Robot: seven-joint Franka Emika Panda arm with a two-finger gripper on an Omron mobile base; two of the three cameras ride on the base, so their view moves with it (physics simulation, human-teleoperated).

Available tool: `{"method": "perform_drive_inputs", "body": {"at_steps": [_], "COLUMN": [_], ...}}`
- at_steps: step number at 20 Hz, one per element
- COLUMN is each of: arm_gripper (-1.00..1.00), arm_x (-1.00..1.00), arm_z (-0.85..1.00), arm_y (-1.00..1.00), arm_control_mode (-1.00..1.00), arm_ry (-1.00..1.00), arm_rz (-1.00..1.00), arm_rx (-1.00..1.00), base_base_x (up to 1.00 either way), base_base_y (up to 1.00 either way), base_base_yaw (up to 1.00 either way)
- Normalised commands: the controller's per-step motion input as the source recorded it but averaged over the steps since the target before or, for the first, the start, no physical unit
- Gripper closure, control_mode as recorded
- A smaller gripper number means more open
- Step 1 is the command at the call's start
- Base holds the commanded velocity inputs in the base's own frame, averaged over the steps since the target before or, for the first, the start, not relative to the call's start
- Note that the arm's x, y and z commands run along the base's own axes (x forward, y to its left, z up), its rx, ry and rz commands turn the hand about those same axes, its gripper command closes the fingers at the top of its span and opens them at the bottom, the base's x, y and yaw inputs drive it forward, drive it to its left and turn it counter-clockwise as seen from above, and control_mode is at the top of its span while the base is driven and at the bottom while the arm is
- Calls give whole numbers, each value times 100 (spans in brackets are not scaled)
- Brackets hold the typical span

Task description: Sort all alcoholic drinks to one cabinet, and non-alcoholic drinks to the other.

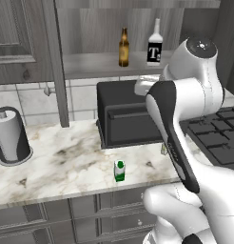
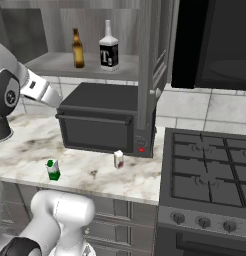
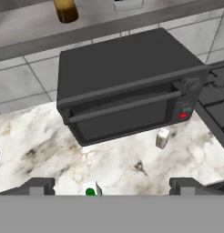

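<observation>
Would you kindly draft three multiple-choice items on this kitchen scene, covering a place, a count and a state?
1. Where is the beer bottle?
A. cabinet shelf
B. counter
C. stove
2. How many bottles are on that shelf?
A. one
B. two
C. four
3. How is the gripper?
A. shut on a carton
B. open, holding nothing
C. shut, holding nothing

Key: 1 A, it stands on the shelf above the toaster oven. 2 B, the beer bottle and the white bottle. 3 B, the fingertips stand wide apart above the green carton.
</observation>
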Motion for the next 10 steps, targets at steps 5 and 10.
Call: {"method": "perform_drive_inputs", "body": {"at_steps": [5,10], "arm_gripper": [-100,-100], "arm_x": [-45,-36], "arm_z": [-36,-22], "arm_y": [9,16], "arm_control_mode": [-100,-100], "arm_ry": [-3,-2], "arm_rz": [-4,-5], "arm_rx": [0,0], "base_base_x": [0,0], "base_base_y": [0,0], "base_base_yaw": [0,0]}}
